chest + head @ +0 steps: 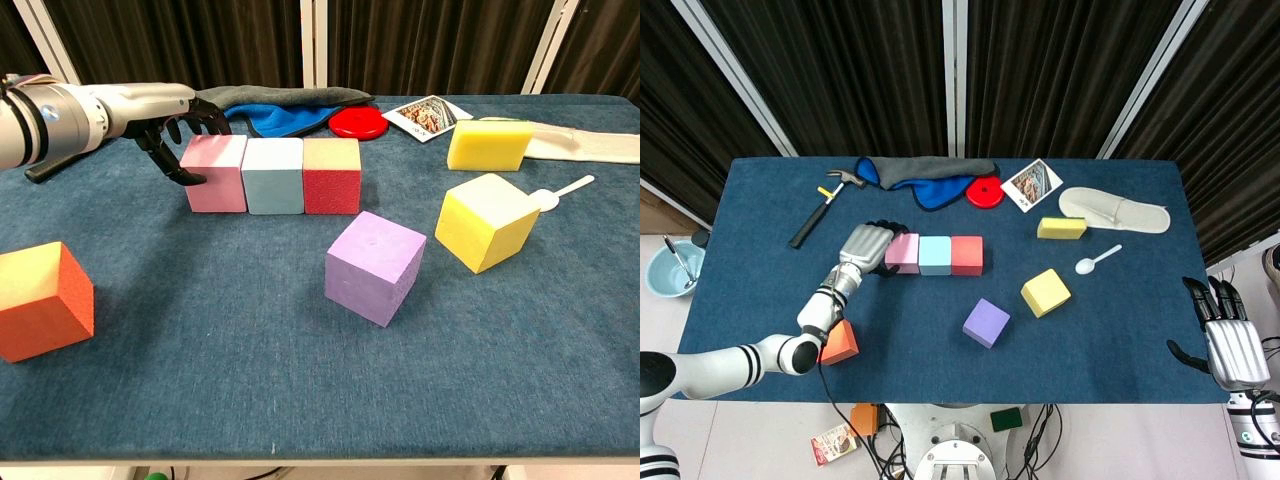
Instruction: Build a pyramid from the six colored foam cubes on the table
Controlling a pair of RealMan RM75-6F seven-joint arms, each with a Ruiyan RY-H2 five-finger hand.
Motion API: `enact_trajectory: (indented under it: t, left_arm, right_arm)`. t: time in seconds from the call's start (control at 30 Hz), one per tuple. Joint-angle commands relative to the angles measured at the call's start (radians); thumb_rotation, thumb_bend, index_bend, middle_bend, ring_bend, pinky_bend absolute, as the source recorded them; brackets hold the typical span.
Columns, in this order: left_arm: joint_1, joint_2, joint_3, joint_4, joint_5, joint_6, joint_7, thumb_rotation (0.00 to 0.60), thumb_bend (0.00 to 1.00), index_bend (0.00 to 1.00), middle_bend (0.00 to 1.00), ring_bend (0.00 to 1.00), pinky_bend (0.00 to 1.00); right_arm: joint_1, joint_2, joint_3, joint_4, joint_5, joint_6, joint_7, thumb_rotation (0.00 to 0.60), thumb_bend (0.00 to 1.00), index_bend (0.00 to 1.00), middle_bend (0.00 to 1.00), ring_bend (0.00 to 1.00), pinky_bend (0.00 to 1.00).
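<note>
Three cubes, pink (902, 252), blue (935, 254) and red (967, 254), sit flush in a row, my empty left hand (866, 247) spread at the pink one's nine o'clock, so I judge I should square them gently without shoving.

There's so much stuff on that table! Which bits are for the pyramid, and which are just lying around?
For the pyramid: pink cube, light blue cube, red cube, purple cube, yellow cube, orange cube.

Lying about: hammer, cloth, red disc, card, sponge, slipper, spoon.
</note>
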Motion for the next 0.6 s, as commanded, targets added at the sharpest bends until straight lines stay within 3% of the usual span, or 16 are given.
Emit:
enact_trajectory:
  t: [0.03,0.6]
  left_arm:
    - [0.002,-0.001,-0.003,-0.001,0.002,0.006,-0.003,0.580,0.24,0.27,0.28,0.23,0.26]
    - [-0.011,0.018,-0.005,-0.053,-0.049,0.017,0.037,0.584,0.24,0.27,0.28,0.24,0.26]
  right_arm:
    - [0.000,0.000,0.000,0.000,0.000,0.001,-0.001,0.600,0.19,0.00,0.09,0.01,0.04]
    - [-0.003,0.001,0.000,0.005,0.003,0.001,0.006,0.600,0.19,0.00,0.09,0.01,0.04]
